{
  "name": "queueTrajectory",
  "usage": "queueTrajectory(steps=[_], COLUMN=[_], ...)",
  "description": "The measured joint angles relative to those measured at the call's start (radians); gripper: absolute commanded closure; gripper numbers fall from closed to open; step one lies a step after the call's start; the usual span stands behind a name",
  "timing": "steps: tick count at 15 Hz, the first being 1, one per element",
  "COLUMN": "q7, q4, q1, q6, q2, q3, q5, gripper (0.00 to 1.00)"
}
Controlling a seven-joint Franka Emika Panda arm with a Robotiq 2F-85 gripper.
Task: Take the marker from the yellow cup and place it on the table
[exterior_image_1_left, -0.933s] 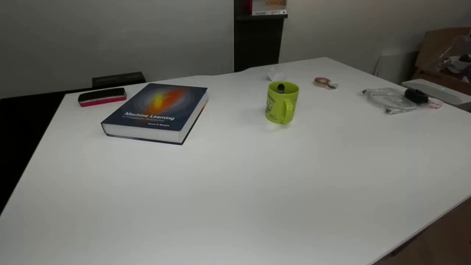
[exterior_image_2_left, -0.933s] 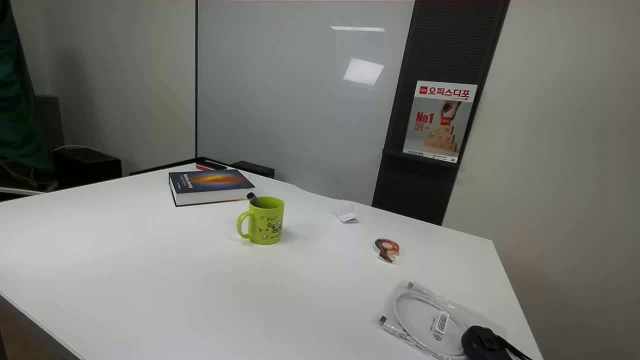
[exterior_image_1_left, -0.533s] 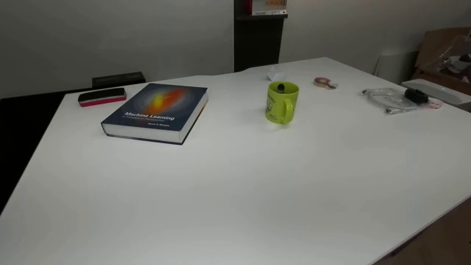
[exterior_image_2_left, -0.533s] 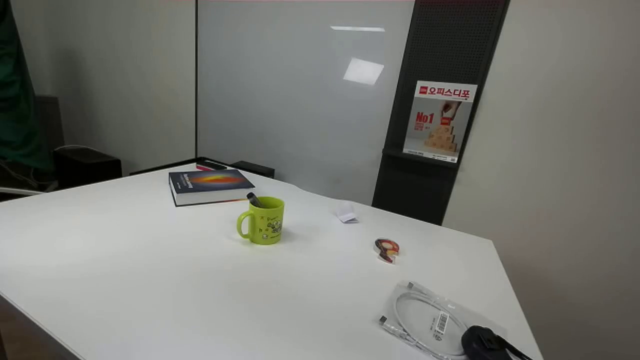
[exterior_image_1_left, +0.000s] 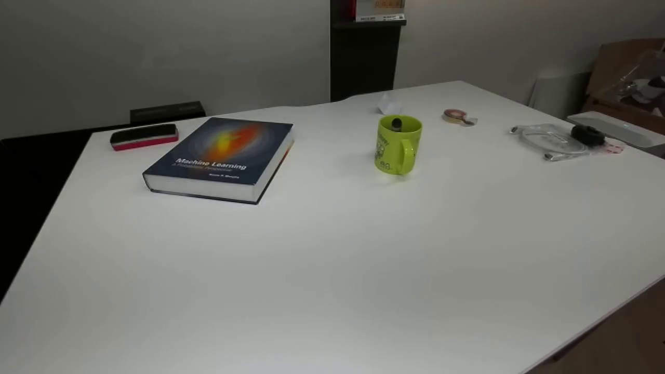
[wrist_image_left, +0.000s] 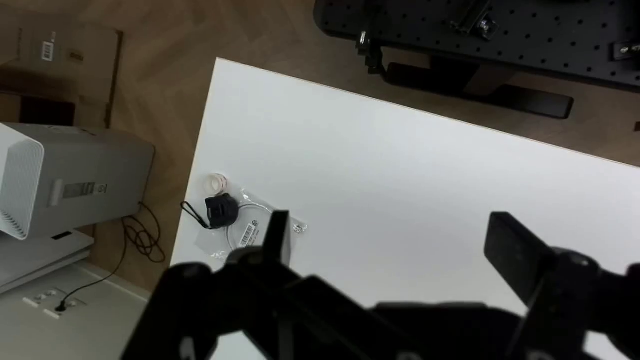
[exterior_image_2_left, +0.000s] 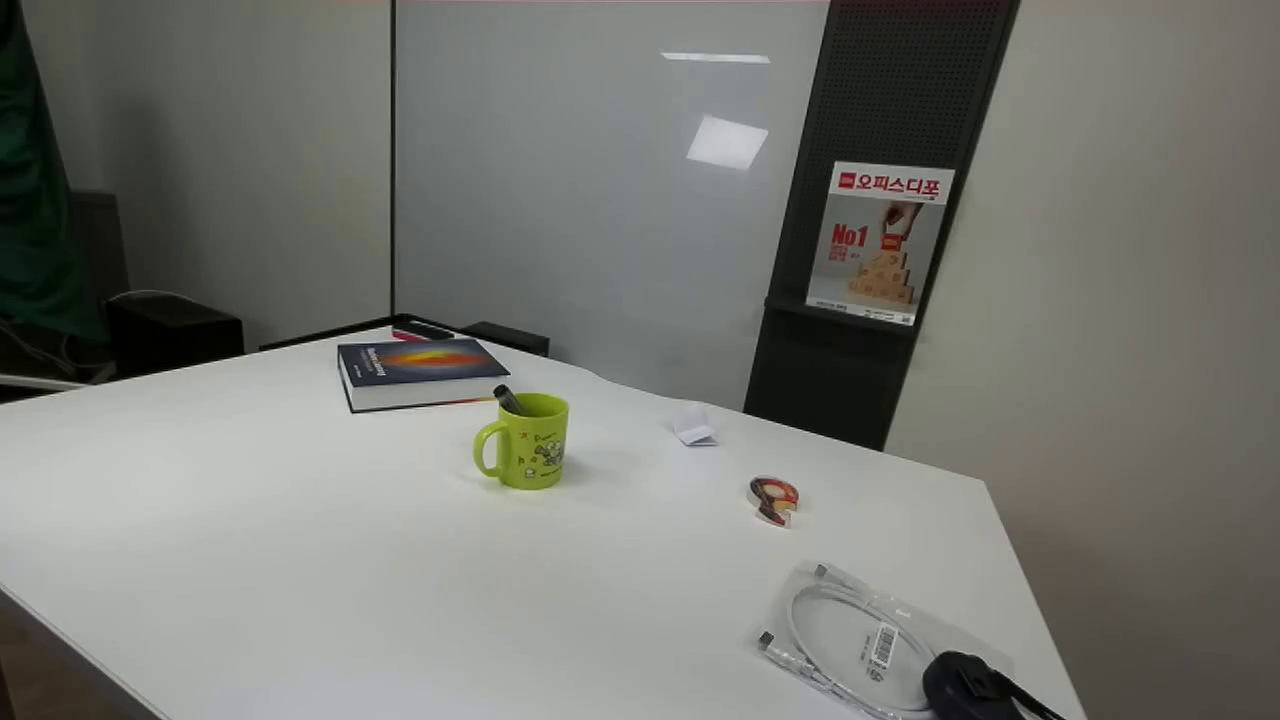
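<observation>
Gripper [wrist_image_left: 390,235] is holding its fingers wide apart in the wrist view, with the white table [wrist_image_left: 375,165] showing through the gap. Beyond one finger, along a side edge of that table, a bagged white cable [wrist_image_left: 252,227] is lying, with a black strapped object [wrist_image_left: 222,211] touching it and a white roll [wrist_image_left: 223,184] sitting close by, nearer the corner. In both exterior views the yellow-green cup [exterior_image_2_left: 535,450] is standing upright, well in from the near edge and closer to the far one. The marker [exterior_image_2_left: 508,400] is leaning inside the cup, its dark end poking above the rim. Toward the far right corner a reddish roll of tape [exterior_image_1_left: 453,118] is lying, and a folded white paper [exterior_image_2_left: 693,428] is sitting close to the far edge. A thick book [exterior_image_1_left: 218,156] titled Machine Learning is lying flat toward the far left corner, and a red-and-black block [exterior_image_1_left: 144,138] is sitting just inside that corner. Past the far edge a glossy grey panel [exterior_image_2_left: 580,220] is standing.
</observation>
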Motion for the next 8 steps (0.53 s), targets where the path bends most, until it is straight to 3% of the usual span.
queueTrajectory(steps=[3, 8], q7=[0.048, 0.286], q4=[0.000, 0.011], q1=[0.020, 0.039], q6=[0.124, 0.498], q2=[0.054, 0.270], q3=[-0.003, 0.025], q5=[0.005, 0.058], gripper=[0.00, 0.00])
